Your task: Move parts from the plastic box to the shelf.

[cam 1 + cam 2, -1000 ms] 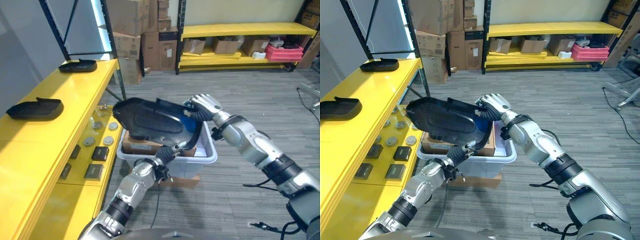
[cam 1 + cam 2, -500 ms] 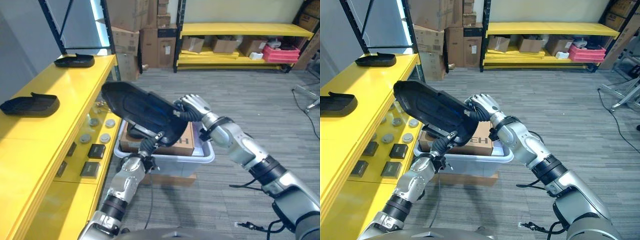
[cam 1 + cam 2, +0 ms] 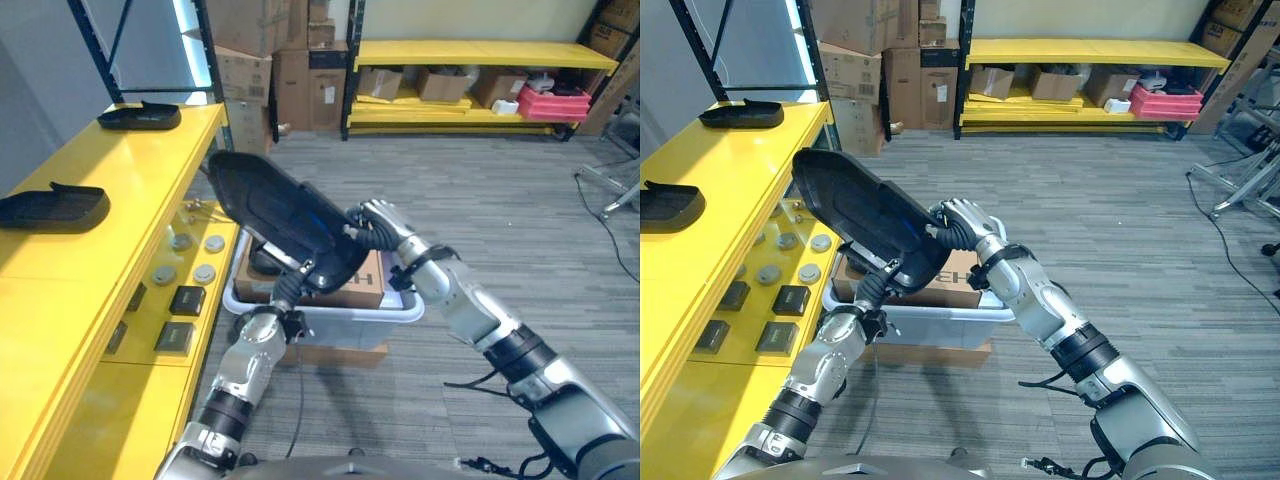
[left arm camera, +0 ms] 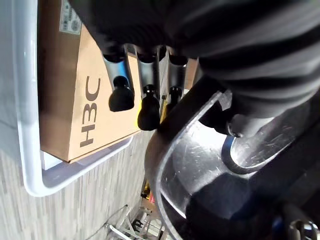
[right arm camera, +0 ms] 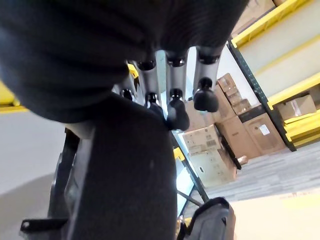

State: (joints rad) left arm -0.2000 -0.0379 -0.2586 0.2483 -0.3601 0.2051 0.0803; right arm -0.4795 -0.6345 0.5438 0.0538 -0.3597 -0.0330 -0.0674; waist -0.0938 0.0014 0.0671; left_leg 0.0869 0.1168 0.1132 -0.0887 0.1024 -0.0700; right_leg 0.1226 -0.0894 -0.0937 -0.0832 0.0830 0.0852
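Shelf (image 3: 120, 210), yellow, along the robot's left: two black parts already lie on it, one (image 3: 52, 205) near its left edge, one (image 3: 138, 116) at the far end. A third black part (image 3: 285, 225) is in the air, tilted, above the plastic box (image 3: 330, 310) and just off the shelf's front edge. Left robot hand (image 3: 300, 282) has fingers curled on its lower rim; right robot hand (image 3: 372, 222) has fingers curled over its right edge. Step in hand: pass part from right hand to left. Next move likely calls for swinging left and levelling. Open yellow surface lies between the placed parts.
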